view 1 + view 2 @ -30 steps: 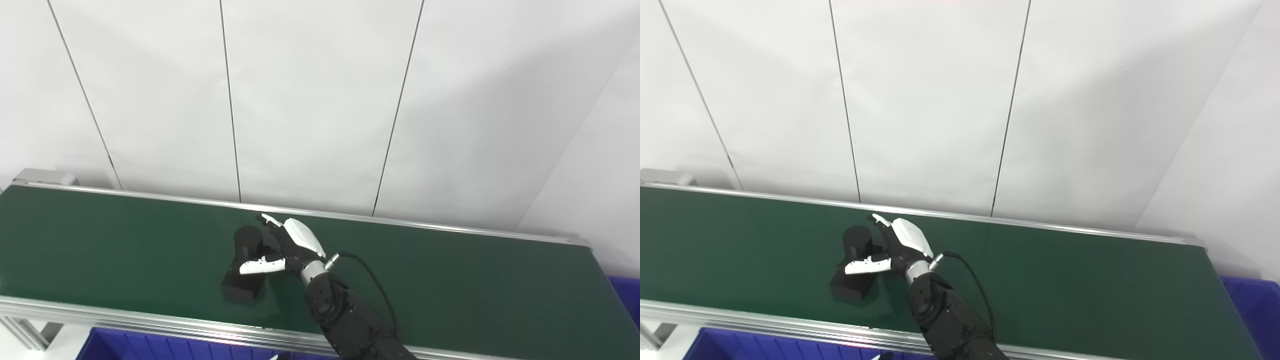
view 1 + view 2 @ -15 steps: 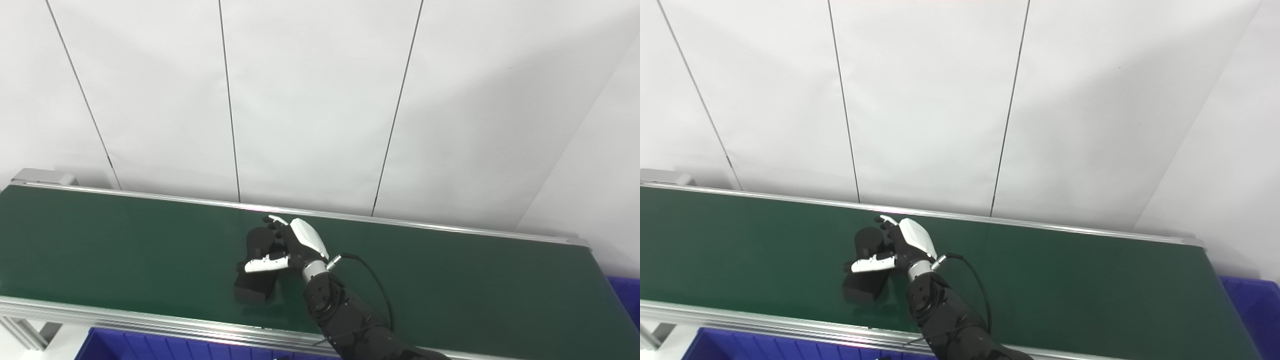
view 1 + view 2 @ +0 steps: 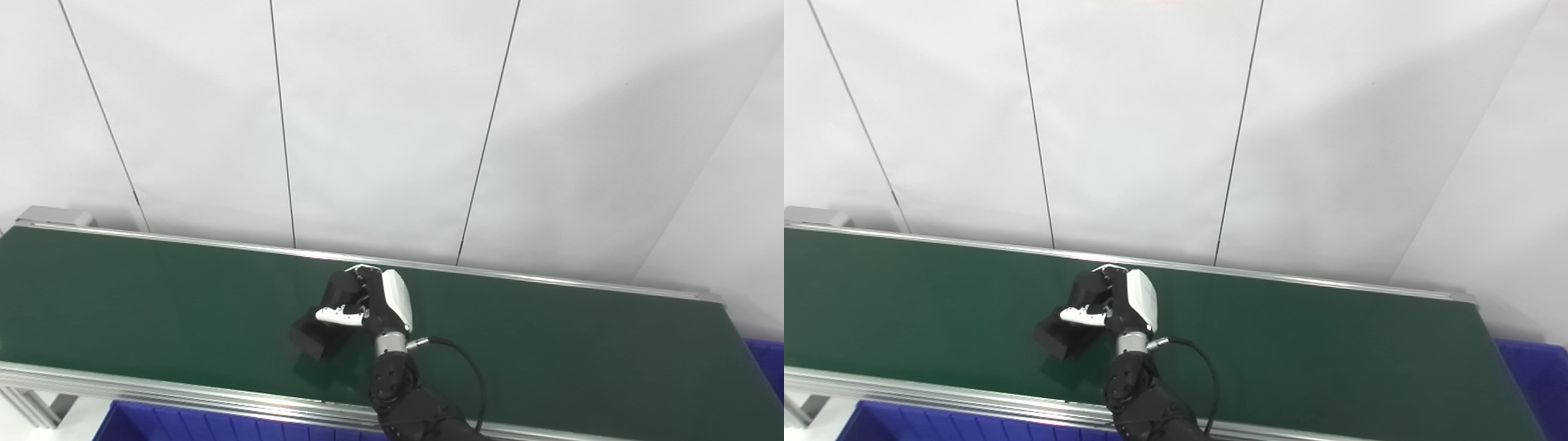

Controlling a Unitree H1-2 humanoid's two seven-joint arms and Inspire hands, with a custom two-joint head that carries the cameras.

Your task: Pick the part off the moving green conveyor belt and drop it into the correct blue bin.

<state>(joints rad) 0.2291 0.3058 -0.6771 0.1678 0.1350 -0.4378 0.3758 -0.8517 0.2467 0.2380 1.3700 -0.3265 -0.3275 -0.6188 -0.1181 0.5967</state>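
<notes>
Grasp step — our right hand (image 3: 373, 303) has fingers (image 3: 334, 315) wrapped round black blocky plastic part (image 3: 318, 327), one end tilted off green conveyor belt (image 3: 153, 300). Next: we lift clear, carry to blue plastic bin (image 3: 184, 425).

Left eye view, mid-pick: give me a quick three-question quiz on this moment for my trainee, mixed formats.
1. True or false: the right hand is closed around the black part.
2. Multiple choice: where do blue bins show? A) only behind the belt; B) below the belt's near rail and past its right end; C) nowhere.
3. Fill in: the part's blocky end looks tilted, with a shadow on the green conveyor belt under it, so it seems partly ____.

Key: 1 true. 2 B: one blue bin near left, another blue bin at right. 3 lifted, though contact is hard to confirm. The left hand is out of view.
</notes>
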